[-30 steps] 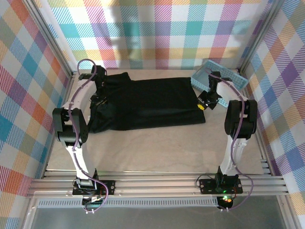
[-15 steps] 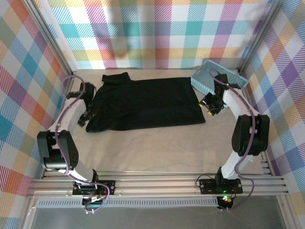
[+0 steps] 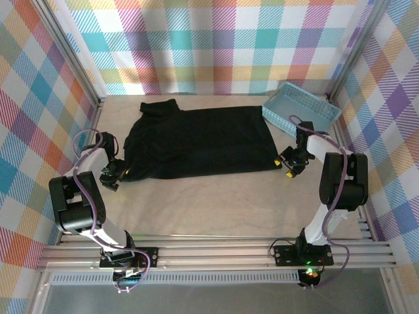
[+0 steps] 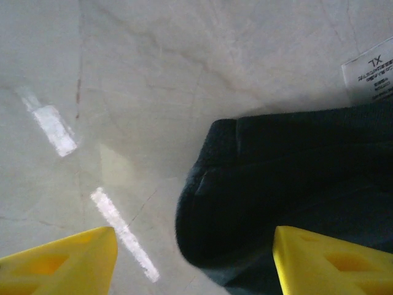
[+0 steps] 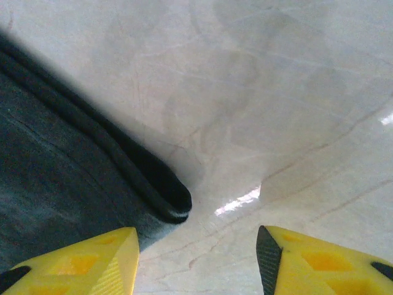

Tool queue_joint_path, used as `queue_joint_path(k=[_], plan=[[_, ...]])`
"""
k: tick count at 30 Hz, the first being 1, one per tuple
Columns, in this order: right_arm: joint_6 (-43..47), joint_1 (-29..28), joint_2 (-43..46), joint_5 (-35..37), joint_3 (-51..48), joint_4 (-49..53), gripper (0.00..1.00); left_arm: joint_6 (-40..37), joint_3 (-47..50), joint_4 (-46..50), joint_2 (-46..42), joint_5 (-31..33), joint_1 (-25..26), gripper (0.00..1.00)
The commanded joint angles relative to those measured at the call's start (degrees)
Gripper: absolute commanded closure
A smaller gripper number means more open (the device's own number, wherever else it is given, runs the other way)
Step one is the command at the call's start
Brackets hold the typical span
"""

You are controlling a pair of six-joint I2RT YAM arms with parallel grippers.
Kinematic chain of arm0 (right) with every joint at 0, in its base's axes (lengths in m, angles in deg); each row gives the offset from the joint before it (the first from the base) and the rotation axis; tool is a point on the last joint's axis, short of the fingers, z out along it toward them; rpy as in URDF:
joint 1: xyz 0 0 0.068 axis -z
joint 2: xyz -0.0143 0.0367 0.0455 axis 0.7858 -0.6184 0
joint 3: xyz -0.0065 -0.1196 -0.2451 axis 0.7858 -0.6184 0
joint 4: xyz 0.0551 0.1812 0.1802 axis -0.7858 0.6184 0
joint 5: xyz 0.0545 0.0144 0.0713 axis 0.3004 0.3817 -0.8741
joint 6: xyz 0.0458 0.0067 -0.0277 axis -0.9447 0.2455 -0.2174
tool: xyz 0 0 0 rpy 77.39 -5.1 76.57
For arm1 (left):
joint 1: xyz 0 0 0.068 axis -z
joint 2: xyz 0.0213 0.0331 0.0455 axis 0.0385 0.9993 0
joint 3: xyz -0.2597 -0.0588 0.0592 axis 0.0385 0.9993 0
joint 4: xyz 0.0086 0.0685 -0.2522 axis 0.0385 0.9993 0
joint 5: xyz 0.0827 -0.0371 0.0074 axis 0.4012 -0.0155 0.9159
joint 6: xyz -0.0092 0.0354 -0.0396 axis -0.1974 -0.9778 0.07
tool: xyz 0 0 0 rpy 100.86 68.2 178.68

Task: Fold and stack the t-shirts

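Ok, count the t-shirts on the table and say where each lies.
1. The black t-shirt lies flat across the far middle of the table, its right edge near the light blue basket. Its edges look doubled, so another may hide underneath.

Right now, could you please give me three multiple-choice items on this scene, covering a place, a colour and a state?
1. The basket sits: A far right; B near left; C centre.
2. The shirt is: A white; B black; C red.
3. The left tool is: A shut; B open, empty; C holding cloth.
Answers: 1 A, it lies far back on the right. 2 B, the fabric is dark throughout. 3 B, its yellow fingers stand apart, pinching nothing.
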State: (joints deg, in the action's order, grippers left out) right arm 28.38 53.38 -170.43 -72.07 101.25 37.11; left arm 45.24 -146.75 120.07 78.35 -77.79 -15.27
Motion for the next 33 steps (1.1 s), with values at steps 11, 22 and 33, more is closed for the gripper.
queue_joint_path(k=[11, 22, 33], plan=[[-1.66, -1.68, -6.85, -1.76, 3.10, -3.59, 0.77, 2.90, 1.12, -3.46, 0.97, 2.29, -1.02, 0.83], [1.40, -2.29, -2.31, 8.52, 4.25, 4.41, 1.00, 1.18, -2.37, 2.79, 1.90, 7.94, -3.20, 1.00], [-1.14, -3.31, 6.30, 10.25, -3.96, 5.79, 1.00, 1.25, 0.86, 7.24, -1.25, 9.88, -3.20, 1.00]])
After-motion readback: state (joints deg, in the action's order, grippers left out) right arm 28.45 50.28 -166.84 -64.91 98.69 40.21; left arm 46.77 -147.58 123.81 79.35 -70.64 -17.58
